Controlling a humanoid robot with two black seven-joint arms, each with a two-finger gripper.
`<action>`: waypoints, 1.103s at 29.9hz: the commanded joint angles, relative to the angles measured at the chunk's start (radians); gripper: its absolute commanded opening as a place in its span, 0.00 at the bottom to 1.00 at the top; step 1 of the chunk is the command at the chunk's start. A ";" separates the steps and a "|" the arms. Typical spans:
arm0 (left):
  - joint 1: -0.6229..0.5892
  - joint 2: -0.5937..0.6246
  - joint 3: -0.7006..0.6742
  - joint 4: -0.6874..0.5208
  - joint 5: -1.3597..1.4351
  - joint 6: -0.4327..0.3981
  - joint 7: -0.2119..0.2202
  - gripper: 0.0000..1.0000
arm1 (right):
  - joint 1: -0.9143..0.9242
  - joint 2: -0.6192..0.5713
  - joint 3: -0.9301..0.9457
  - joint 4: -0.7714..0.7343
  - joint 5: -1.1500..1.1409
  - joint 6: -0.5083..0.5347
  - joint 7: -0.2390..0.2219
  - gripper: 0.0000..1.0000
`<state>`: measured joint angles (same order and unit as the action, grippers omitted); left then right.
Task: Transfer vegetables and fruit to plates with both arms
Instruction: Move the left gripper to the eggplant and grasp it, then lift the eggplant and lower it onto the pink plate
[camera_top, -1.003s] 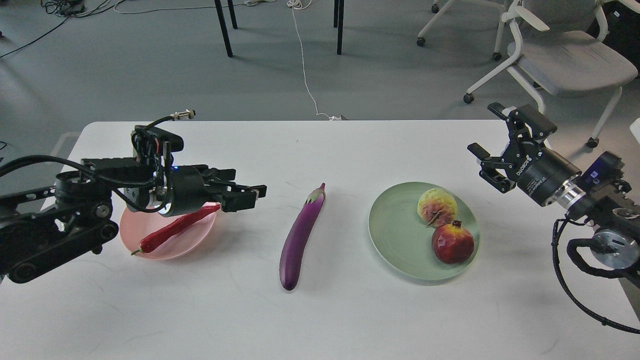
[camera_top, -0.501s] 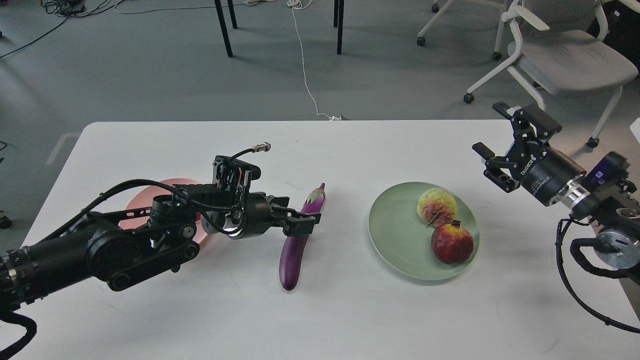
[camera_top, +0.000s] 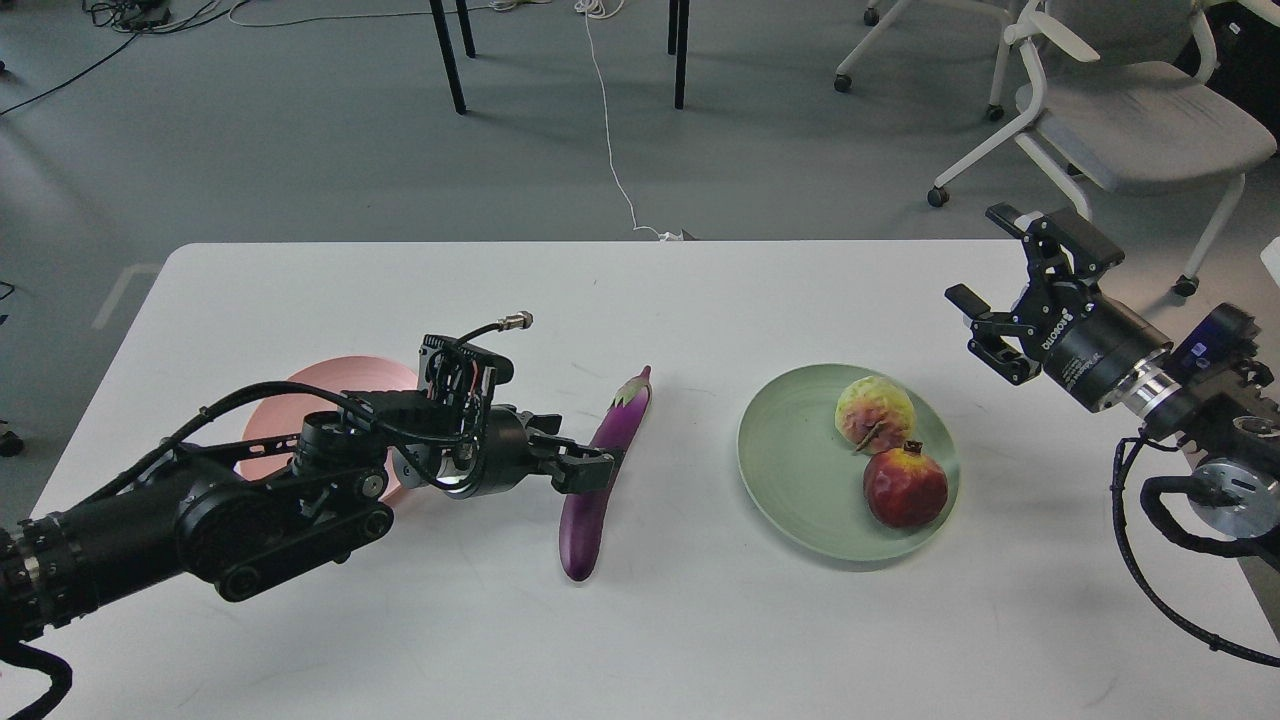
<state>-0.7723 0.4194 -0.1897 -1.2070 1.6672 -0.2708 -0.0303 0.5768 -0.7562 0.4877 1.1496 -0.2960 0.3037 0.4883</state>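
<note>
The purple eggplant (camera_top: 581, 525) lies on the white table, cap pointing away from me. My left gripper (camera_top: 588, 469) is low at the eggplant's middle, its fingers open and touching or just beside it. The pale pink plate (camera_top: 300, 392) shows partly behind the left arm; the red chili is hidden by the arm. The pale green plate (camera_top: 790, 455) holds the bumpy yellow-green fruit (camera_top: 873, 413) and the dark-red pomegranate (camera_top: 905, 487). My right gripper (camera_top: 973, 254) is open and empty, raised to the right of the green plate.
A grey office chair (camera_top: 1130, 120) stands beyond the table's far right corner. Black table legs (camera_top: 448, 55) and a white cable (camera_top: 610, 150) are on the floor behind the table.
My left arm has swung right from over the pink plate to the eggplant and dropped lower at its middle. The right arm has hardly moved.
</note>
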 joint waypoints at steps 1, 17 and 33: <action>0.002 -0.001 -0.001 0.001 -0.001 -0.001 0.000 0.85 | -0.002 0.000 0.000 -0.001 0.000 0.000 0.000 0.97; 0.005 -0.051 0.001 0.001 -0.003 -0.011 0.000 0.73 | -0.005 0.000 -0.001 -0.001 0.000 0.000 0.000 0.97; -0.070 0.142 0.001 -0.112 -0.030 -0.034 -0.020 0.08 | -0.005 0.006 -0.001 -0.010 -0.002 -0.002 0.000 0.97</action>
<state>-0.7990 0.4750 -0.1853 -1.2789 1.6515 -0.2906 -0.0322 0.5721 -0.7502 0.4862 1.1406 -0.2976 0.3022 0.4888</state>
